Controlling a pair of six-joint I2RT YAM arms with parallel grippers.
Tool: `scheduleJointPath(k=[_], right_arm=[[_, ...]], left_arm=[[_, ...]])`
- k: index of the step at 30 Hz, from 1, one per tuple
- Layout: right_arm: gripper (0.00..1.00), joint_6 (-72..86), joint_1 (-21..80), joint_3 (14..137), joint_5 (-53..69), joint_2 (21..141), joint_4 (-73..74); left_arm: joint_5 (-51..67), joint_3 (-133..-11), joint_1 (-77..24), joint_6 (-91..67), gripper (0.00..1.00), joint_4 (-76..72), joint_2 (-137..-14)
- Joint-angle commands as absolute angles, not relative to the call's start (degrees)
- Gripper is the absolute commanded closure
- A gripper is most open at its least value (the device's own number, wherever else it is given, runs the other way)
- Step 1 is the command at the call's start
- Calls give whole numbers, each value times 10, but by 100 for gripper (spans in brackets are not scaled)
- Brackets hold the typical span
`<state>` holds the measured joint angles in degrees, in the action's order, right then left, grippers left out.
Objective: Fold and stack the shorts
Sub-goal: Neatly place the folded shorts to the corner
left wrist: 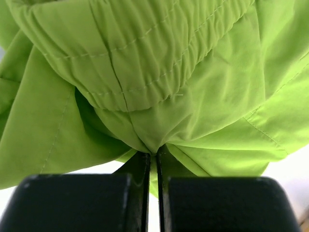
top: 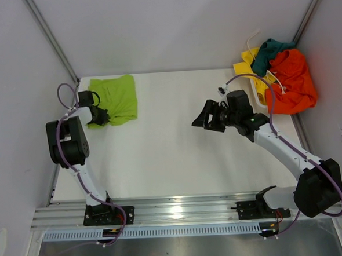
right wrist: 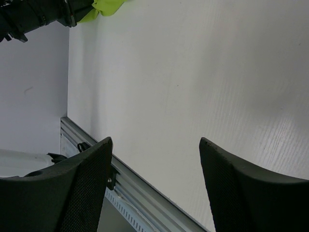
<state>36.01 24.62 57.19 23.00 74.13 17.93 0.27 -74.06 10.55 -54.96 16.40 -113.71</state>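
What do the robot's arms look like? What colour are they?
Both arms, the left arm and the right arm, are white tubes with chunky black joints. A thin purple cable loops along each one. The jaws are flat and black, with a fine dotted grip. The right arm has a tiny green light.

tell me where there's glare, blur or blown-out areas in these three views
Top external: sharp and evenly lit, with one bright glare patch on the metal rail. Left wrist: lime green shorts crisp down to the stitching, the table blown out white at the lower corners, and the left gripper's fingers dark with little detail. Right wrist: table brightest at lower right, with the right gripper's fingers in focus, mesh texture visible.
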Motion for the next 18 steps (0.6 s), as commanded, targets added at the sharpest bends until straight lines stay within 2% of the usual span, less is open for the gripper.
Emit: scheduleJointPath(k=[1,6,17,18], right_arm=[[25,365,252,574,235,737,152],[25,364,257,576,235,745,149],[25,356,255,583,226,744,164],[25,356,253,583,226,744,166]], left_arm=[[22,-723,100,-506,100,177,-1101],[17,-767,113,-508,100,171,-1137],[5,-983,105,-509,99,258,-1274],[5,-992,105,-506,65,261,-1276]])
